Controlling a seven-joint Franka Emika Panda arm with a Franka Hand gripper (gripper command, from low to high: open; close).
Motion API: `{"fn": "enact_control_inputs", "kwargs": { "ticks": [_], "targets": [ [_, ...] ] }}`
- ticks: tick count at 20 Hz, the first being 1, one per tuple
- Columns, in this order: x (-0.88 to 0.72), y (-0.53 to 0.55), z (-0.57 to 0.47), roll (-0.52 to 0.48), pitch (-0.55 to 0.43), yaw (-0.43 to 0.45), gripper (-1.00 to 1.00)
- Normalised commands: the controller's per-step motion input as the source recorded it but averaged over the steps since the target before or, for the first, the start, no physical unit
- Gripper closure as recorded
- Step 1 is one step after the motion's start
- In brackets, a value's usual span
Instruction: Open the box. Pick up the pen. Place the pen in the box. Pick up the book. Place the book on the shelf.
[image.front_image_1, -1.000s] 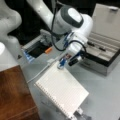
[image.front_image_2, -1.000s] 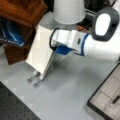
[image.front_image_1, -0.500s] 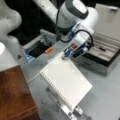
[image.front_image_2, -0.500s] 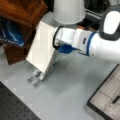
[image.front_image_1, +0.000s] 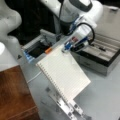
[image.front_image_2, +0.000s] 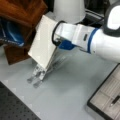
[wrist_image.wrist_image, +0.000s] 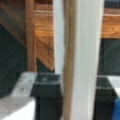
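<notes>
- Gripper (image.front_image_1: 65, 48): closed narrowly on the top edge of the book (image.front_image_1: 63, 75); in a front view (image.front_image_2: 58, 41) it clamps the book's upper right edge. Wrist view: the book's edge (wrist_image.wrist_image: 80, 60) runs upright through the middle, between the dark fingers (wrist_image.wrist_image: 45, 95).
- Book: white, spiral binding along its lower left long edge, tilted, its lower end at the silver metal stand (image.front_image_1: 66, 106); same stand under it in a front view (image.front_image_2: 37, 75).
- Box (image.front_image_1: 105, 65): open, just right of the gripper; a dark pen (image.front_image_2: 115, 100) lies in a compartment.
- Shelf (image.front_image_1: 15, 95): reddish-brown wood, at a front view's lower left, apart from the book.
- Counter (image.front_image_2: 67, 92): grey, bare between stand and box.
</notes>
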Motion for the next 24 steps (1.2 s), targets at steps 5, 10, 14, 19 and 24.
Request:
{"fn": "enact_control_inputs", "kwargs": {
  "ticks": [5,10,14,19,24],
  "targets": [
    [0.17,0.14,0.33,0.11,0.171,-0.421,1.0],
    [0.17,0.2,0.37,0.058,0.202,-0.403,1.0],
    [0.16,0.16,0.33,0.034,0.185,-0.393,1.0],
    [0.12,0.06,0.27,0.036,0.176,-0.335,1.0],
    [0.08,-0.03,0.31,0.049,0.178,-0.286,1.0]
  ]
}}
